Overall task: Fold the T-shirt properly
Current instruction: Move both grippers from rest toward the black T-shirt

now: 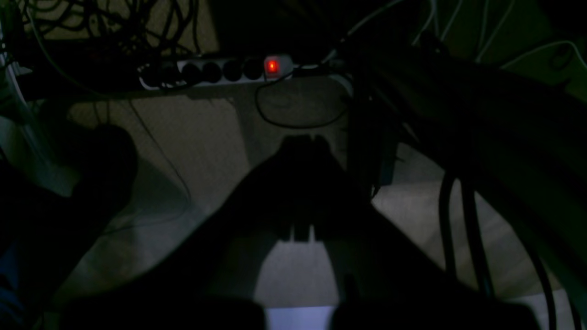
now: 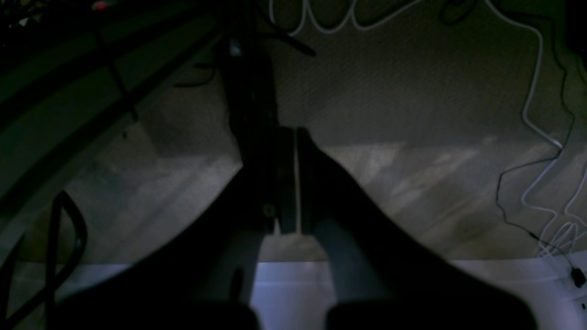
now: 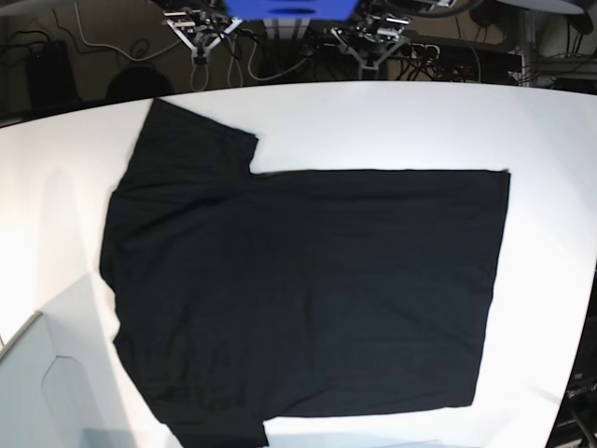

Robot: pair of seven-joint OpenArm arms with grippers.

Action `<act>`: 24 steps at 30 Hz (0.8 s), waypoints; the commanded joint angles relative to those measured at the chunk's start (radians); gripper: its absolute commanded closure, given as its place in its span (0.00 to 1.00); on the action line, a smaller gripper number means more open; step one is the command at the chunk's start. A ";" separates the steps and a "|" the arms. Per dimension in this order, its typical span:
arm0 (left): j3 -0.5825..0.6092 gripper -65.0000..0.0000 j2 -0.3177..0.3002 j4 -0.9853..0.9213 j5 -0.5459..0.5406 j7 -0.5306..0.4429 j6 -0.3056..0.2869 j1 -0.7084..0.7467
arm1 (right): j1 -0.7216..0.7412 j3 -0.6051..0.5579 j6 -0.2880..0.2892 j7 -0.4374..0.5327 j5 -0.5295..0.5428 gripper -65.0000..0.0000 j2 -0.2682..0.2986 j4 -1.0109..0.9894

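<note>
The large plain black short-sleeved cloth T-shirt lies spread flat on the white table, covering most of its middle. Its body runs as a broad rectangle toward the table's right edge, where the straight hem stops short of that edge. One sleeve reaches up toward the far left corner of the table, and the other lies at the near edge, low on the left. The cloth shows faint wrinkles around the sleeves and is otherwise smooth (no print shows on the side facing up). A bare strip of table frames the shirt along the far edge and the right edge.

Neither arm is over the shirt. In the left wrist view the left hand hangs in dim light above a pale floor, its fingers pressed together and holding nothing. Beyond it a white power strip with a lit red switch lies among dark cables. In the right wrist view the right hand is likewise pressed closed and empty, over the same kind of floor, with a looping white cable trailing to one side.
</note>
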 commanded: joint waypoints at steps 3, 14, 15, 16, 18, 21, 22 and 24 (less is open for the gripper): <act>0.001 0.99 -0.004 0.005 -0.002 -0.004 0.006 0.005 | -0.003 -0.001 -0.014 0.002 0.002 0.99 -0.004 0.003; 0.001 0.99 -0.004 0.005 -0.002 -0.004 0.006 0.005 | -0.003 -0.001 -0.014 0.002 0.002 0.99 -0.004 0.003; 0.001 0.99 -0.004 0.005 -0.002 -0.004 0.006 0.005 | -0.004 -0.001 -0.014 0.002 0.002 0.99 -0.004 0.003; 0.001 0.99 -0.004 0.005 -0.002 -0.004 0.006 0.005 | -0.004 -0.001 -0.014 0.002 0.002 0.99 -0.004 0.003; 0.001 0.99 -0.004 0.005 -0.002 -0.004 0.006 0.007 | -0.004 -0.001 -0.014 0.002 0.002 0.99 -0.004 0.003; 0.001 0.99 -0.004 0.006 -0.004 -0.006 0.006 0.016 | -0.021 0.006 -0.014 0.010 0.002 1.00 -0.004 0.011; 0.001 0.99 -0.004 0.008 -0.004 -0.006 0.006 0.022 | -0.031 0.006 -0.015 0.026 0.006 1.00 -0.004 0.029; -0.002 0.99 -0.004 0.046 -0.007 -0.006 0.006 0.038 | -0.078 0.006 -0.015 0.086 0.006 1.00 -0.004 0.068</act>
